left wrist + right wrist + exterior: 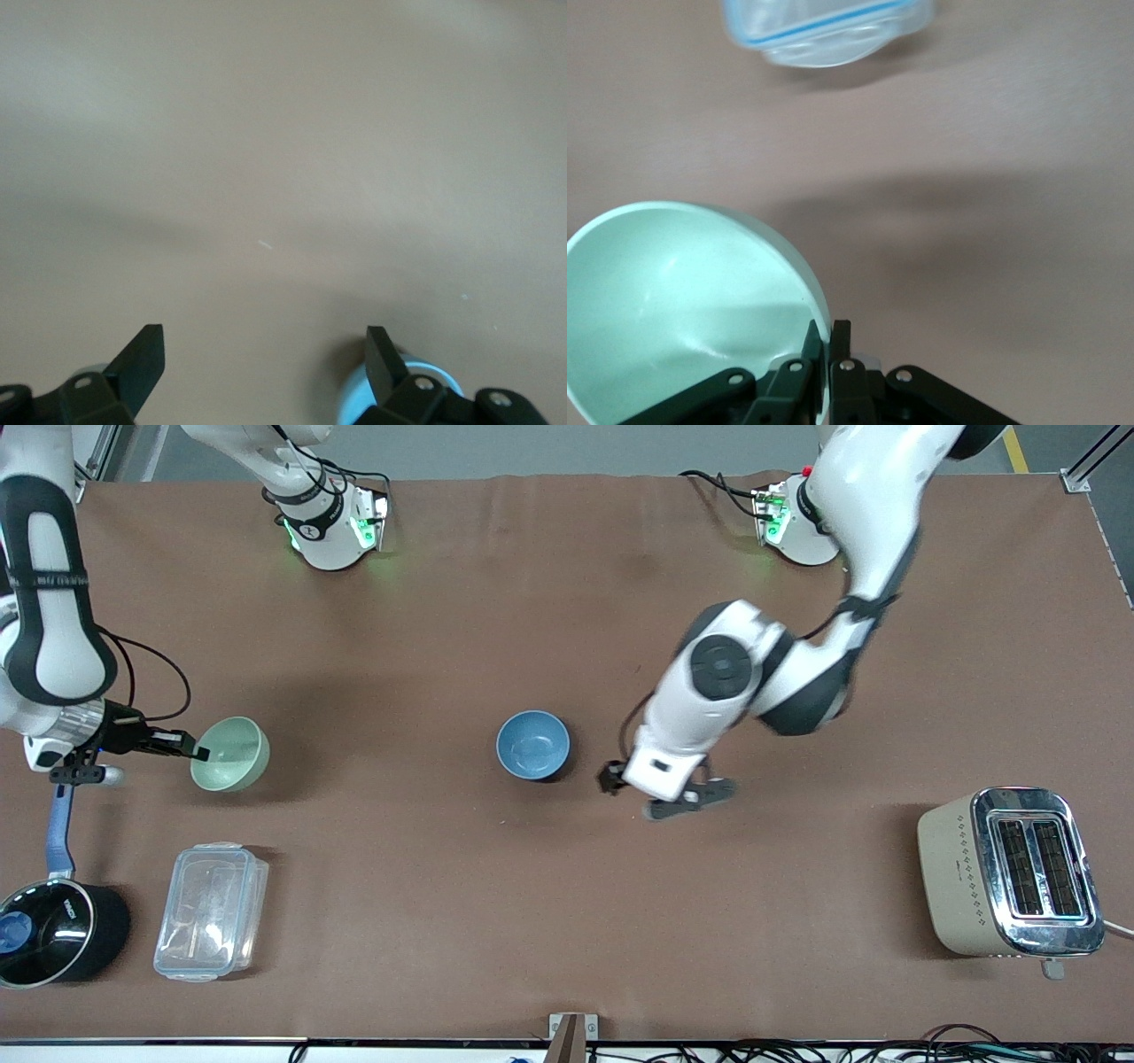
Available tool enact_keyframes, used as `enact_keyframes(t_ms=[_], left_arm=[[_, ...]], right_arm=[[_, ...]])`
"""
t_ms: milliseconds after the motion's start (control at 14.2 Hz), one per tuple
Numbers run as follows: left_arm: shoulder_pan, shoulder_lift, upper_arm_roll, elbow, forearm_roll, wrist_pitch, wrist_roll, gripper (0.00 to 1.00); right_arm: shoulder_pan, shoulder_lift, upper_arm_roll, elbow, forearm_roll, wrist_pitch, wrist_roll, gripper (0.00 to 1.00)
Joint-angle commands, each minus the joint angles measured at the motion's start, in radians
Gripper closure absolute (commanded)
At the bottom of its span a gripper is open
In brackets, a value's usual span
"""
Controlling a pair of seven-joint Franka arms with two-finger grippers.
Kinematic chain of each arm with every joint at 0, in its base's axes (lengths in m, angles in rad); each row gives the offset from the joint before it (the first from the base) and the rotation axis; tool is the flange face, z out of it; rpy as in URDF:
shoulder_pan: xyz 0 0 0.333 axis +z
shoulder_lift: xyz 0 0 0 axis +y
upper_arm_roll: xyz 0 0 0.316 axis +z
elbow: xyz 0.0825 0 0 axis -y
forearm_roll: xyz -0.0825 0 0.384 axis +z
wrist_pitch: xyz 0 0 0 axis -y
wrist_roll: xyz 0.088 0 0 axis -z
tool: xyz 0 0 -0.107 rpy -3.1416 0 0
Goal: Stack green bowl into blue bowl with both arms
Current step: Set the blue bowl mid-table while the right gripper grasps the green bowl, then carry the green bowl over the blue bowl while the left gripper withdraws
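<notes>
A brown cloth-covered table seen from a high camera, with two white jointed robot arms reaching over it. The right gripper, black and two-fingered, is clamped on the rim of a small round pale mint-green bowl, one finger inside the rim and one outside. In the right wrist view the fingers pinch the thin wall of the green bowl, and the bowl is tipped so its hollow faces sideways. It sits toward the right arm's end of the table.

A small round light-blue bowl stands upright on the cloth near the middle of the table, well apart from the green one. The left gripper hangs well above the table just beside the blue bowl, toward the left arm's end. Its fingers are spread wide with nothing between them, and a sliver of the blue bowl shows by one fingertip.

Nearer the camera than the green bowl lie a clear rectangular plastic food container and a black saucepan with a blue handle. A beige and chrome two-slot toaster stands at the left arm's end
</notes>
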Motion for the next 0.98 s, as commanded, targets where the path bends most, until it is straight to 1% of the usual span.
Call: enact_keyframes(t_ms=[0,211,422,562,633,773,844,914], left_arm=[[0.111,-0.142,-0.003,-0.041,0.017,-0.124,0.155,0.00],[0.239,-0.237,-0.011,-0.041,0.017,-0.224,0.311,0.00],[0.305,-0.332,-0.009,-0.044,0.015,-0.328,0.489,0.00],[0.345,-0.378,-0.009,-0.050,0.012,-0.395,0.577,0.00],[0.360,-0.397,-0.009,-0.050,0.011,-0.408,0.614,0.00],[0.388,-0.438,-0.009,-0.055,0.003,-0.452,0.674,0.00],[0.386,-0.461,0.001,-0.058,-0.001,-0.465,0.697,0.00],[0.370,-0.486,0.047,-0.067,-0.006,-0.477,0.737,0.00]], right_arm=[[0.005,-0.114,0.131,-0.054,-0.090,-0.011,0.239,0.98],[0.007,-0.148,0.294,-0.065,-0.136,-0.009,0.509,0.98],[0.007,-0.150,0.479,-0.063,-0.136,0.009,0.773,0.98],[0.008,-0.141,0.587,-0.066,-0.141,0.071,0.939,0.98],[0.008,-0.130,0.631,-0.065,-0.142,0.095,1.005,0.98],[0.017,-0.073,0.712,-0.066,-0.142,0.193,1.120,0.99],[0.025,-0.043,0.739,-0.066,-0.144,0.237,1.174,0.99],[0.033,-0.012,0.760,-0.066,-0.144,0.286,1.212,0.99]])
